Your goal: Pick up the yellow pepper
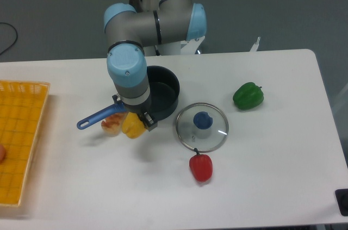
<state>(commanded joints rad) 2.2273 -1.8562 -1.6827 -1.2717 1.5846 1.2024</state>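
The yellow pepper (132, 126) is small, glossy and lobed, and hangs in my gripper (137, 123) above the table, left of the glass lid. The gripper points down from the arm's blue-capped wrist and is shut on the pepper; one dark finger (148, 122) shows at its right side, the other is hidden. The pepper's shadow lies on the table below it, so it is lifted clear.
A dark pot (163, 91) with a blue handle (93, 118) stands behind the gripper. A peach-like fruit (111, 124) lies just left of the pepper. A glass lid (202, 126), red pepper (201, 167), green pepper (248, 95) and yellow basket (19, 137) are around.
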